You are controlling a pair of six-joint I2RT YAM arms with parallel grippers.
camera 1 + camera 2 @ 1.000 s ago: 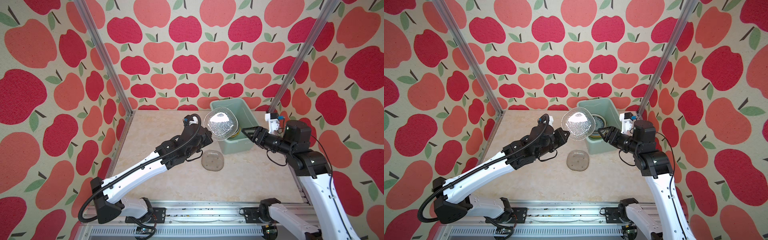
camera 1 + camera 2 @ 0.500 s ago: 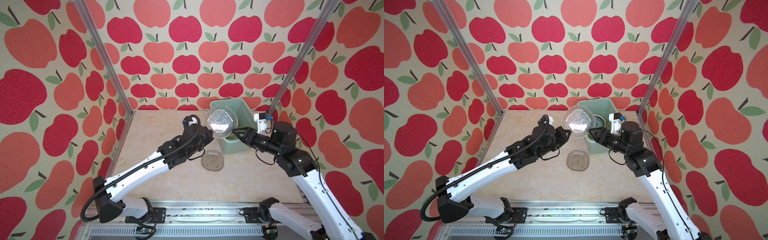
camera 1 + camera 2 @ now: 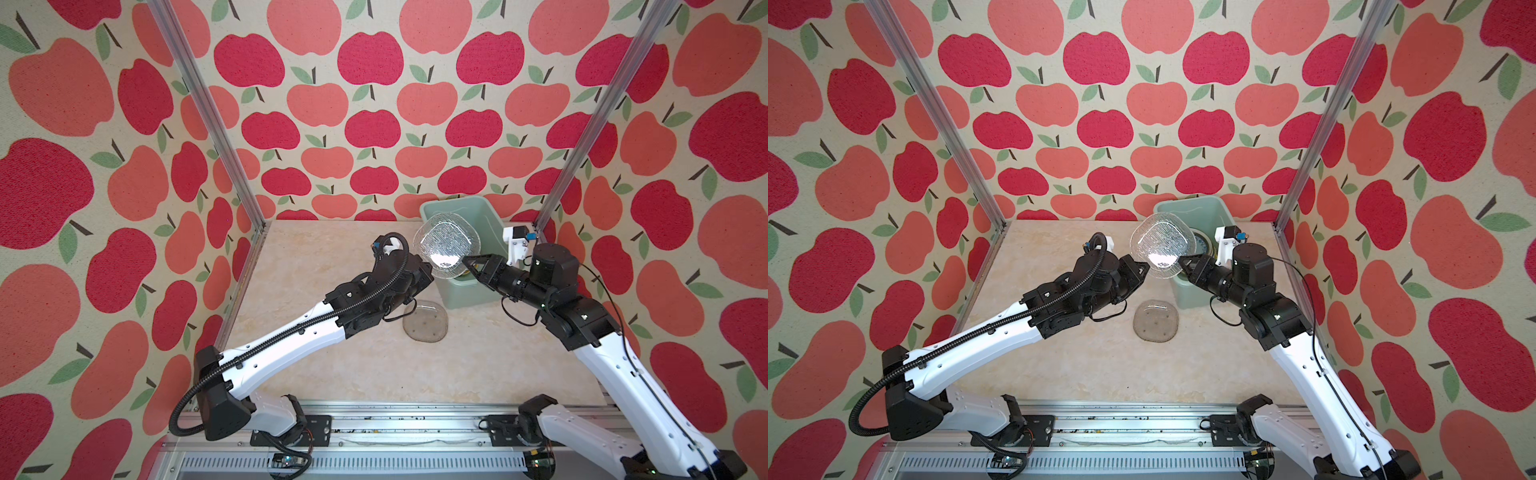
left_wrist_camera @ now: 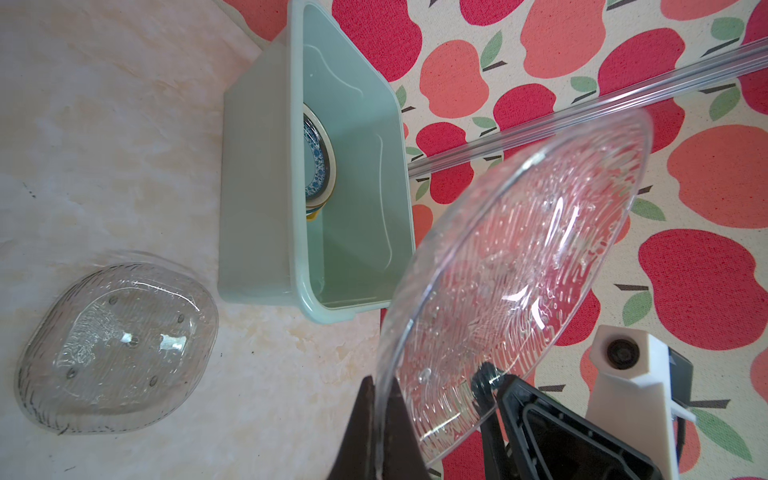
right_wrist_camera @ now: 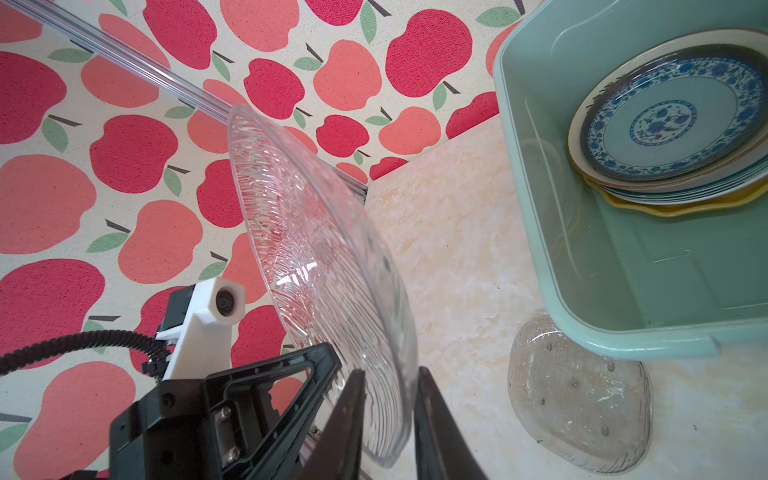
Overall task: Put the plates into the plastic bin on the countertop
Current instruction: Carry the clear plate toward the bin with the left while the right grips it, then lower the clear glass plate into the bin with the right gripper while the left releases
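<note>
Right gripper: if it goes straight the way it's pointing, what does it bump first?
The clear ribbed glass plate: its rim sits between the right gripper's fingers, while the left gripper holds it up on edge.

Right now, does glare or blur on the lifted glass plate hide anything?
In both top views a blown-out white glare covers the lower part of the lifted glass plate, hiding its ridges there; in the left wrist view only small highlights, the wallpaper shows through; in the right wrist view the plate's near rim is blurred, the right gripper dark and soft.
</note>
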